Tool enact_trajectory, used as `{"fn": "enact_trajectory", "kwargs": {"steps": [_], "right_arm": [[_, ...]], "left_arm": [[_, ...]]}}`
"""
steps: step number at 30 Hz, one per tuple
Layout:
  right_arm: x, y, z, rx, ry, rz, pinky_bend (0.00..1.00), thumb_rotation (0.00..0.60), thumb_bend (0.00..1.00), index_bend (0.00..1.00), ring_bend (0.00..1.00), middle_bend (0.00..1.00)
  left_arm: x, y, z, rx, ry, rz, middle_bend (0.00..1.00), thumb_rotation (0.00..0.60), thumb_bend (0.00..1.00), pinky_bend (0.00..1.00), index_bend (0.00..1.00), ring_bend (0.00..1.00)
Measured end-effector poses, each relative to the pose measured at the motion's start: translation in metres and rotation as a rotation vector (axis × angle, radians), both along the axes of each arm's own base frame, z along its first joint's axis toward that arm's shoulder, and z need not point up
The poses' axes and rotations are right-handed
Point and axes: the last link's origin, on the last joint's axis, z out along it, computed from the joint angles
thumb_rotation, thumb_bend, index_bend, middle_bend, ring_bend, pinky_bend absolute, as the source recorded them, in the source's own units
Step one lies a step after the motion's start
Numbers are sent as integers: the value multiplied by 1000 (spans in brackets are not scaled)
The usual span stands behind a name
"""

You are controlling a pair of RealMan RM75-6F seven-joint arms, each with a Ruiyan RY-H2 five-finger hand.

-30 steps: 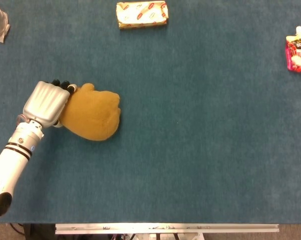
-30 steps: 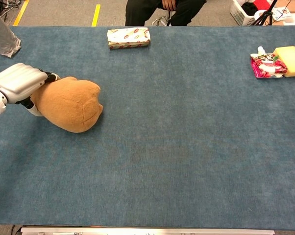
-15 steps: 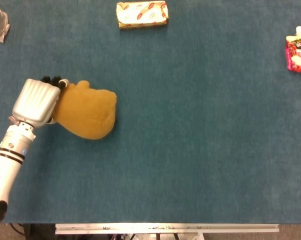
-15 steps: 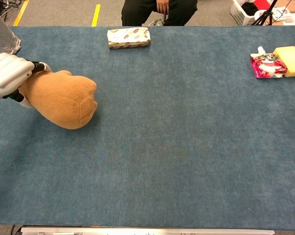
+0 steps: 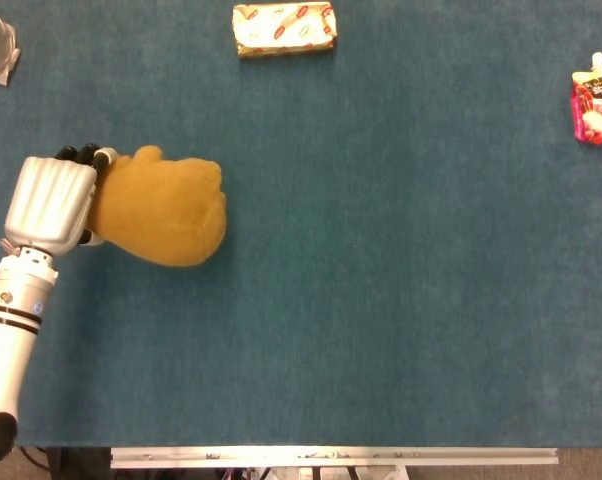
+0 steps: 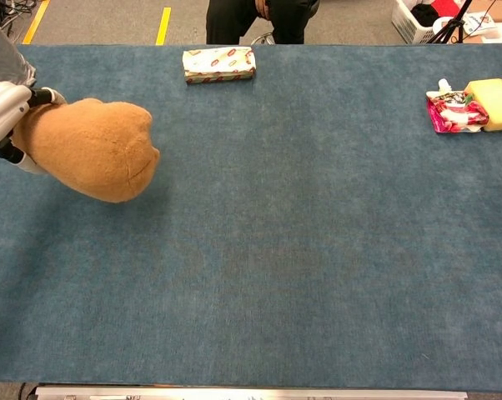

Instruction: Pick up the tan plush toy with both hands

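Currently left hand (image 5: 49, 203) gripping tan plush toy (image 5: 166, 210), blue table (image 5: 381, 300)

One tan plush toy (image 5: 166, 215), one wrapped snack bar (image 5: 284, 28), one red drink pouch (image 5: 596, 100), one yellow sponge (image 6: 493, 92).

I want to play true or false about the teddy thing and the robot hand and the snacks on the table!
1. The left hand grips the tan plush toy. True.
2. The right hand also holds the toy. False: no right hand shows in either view.
3. The wrapped snack box touches the toy. False: it lies apart, at the far edge.
4. The red pouch lies at the table's right side. True.
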Motion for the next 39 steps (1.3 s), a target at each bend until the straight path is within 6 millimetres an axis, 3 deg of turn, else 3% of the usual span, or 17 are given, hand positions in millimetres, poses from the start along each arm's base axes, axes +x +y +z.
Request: {"fn": "enact_trajectory", "kwargs": {"steps": [4,9,13,24,39], "right_arm": [[19,-5,-3,-6,-24,81,452,600,0,159,230,173],[48,-13,-13,17,-23,196,383,600,0,2,80,30],[68,-17,-24,43,8,282,317,600,0,0,4,0],[129,-23,-74,148,20,503,232,600,0,0,0,0],[173,-33,-105,127,53,684,186,600,0,0,0,0]], "left_arm": [[13,-3,-3,-18,-38,20,922,600,246,911,811,767],[31,-5,-8,-44,-102,48,925,600,246,914,813,771],[45,-6,-13,-73,-167,82,928,600,246,918,815,773],[94,-4,-25,-153,-356,136,932,600,246,922,817,775],[136,-8,-30,-284,-570,210,936,600,246,927,819,779]]}}
